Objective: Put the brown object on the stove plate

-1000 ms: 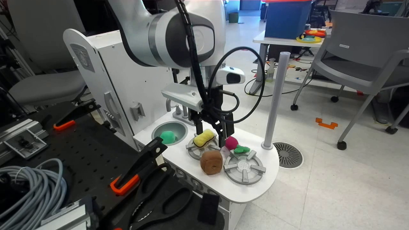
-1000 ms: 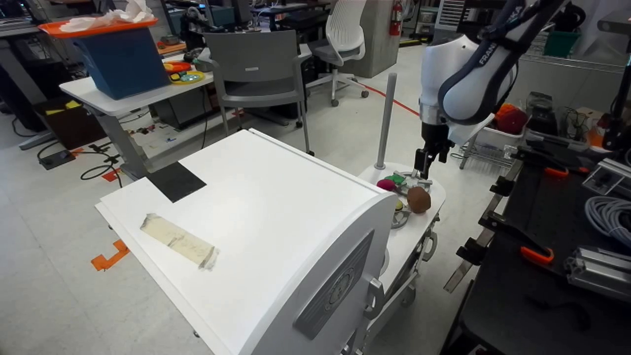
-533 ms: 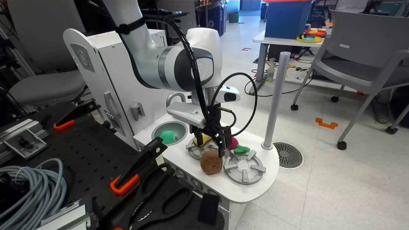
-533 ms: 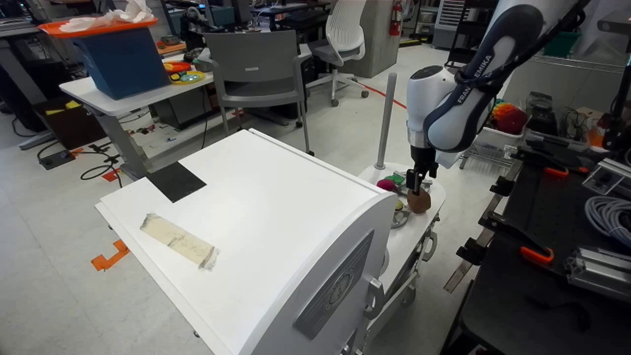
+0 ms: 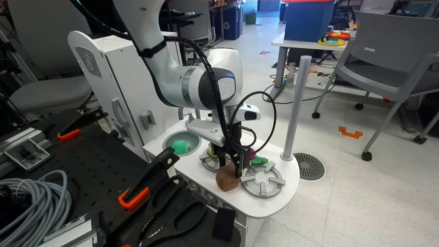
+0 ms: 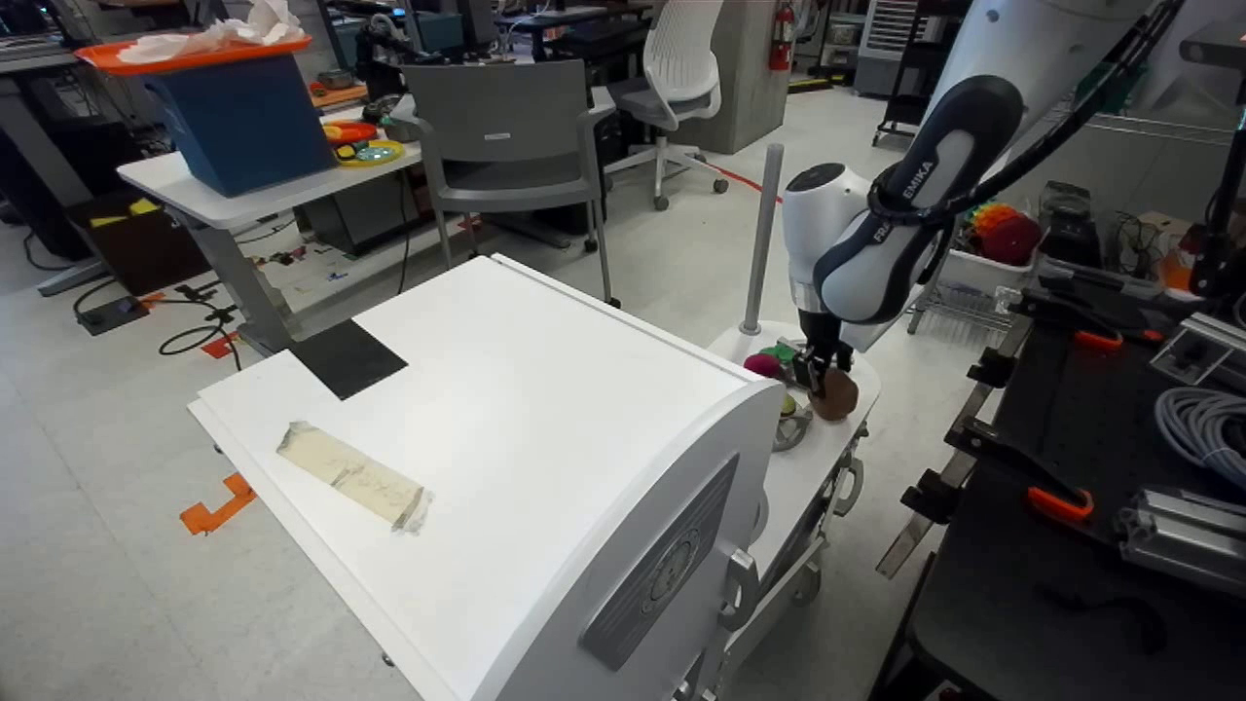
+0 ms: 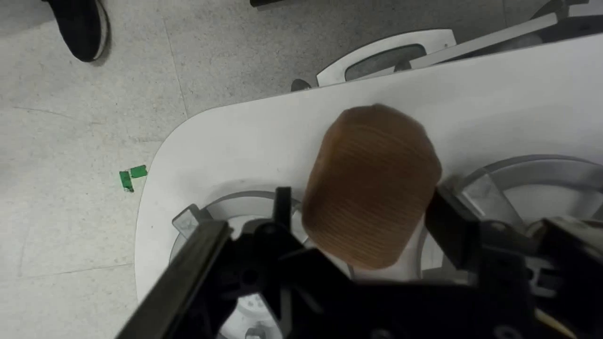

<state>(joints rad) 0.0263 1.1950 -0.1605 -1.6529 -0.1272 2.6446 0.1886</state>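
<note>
- The fingers [image 5: 239,168] straddled the brown object [image 5: 226,179], spread wide, one either side.
- Wrist view: thin gap showed between one finger and the brown object, around 9 o'clock; other finger was up against it at 4 o'clock, contact unclear.
- The brown object was near the front edge of the white desk [image 5: 269,207]; couldn't tell if its underside touched.
- In an exterior view, the stove plate [image 5: 261,177] was at the brown object's 3 o'clock, just beside; in wrist view, about 8 o'clock, partly covered.
- A smaller silvery disc [image 5: 210,165] was at the brown object's 11 o'clock, yellow piece [image 5: 211,153] seen against it, mostly hidden.
- A magenta-pink piece [image 5: 252,153] was between 1 and 2 o'clock, green leafy piece [image 5: 259,160] just beside, at the stove plate's 12 o'clock; both showed in both exterior views.
- A round sink basin [image 5: 167,142] was at 10 o'clock, green lump [image 5: 180,147] inside.
- A grey post [image 5: 297,106] stood off the stove plate, between 1 and 2 o'clock.
- In an exterior view, a white panel [image 6: 545,428] blocked part of the desk.
- Wrist view: dark shoe [image 7: 82,28] was at 10 o'clock.
</note>
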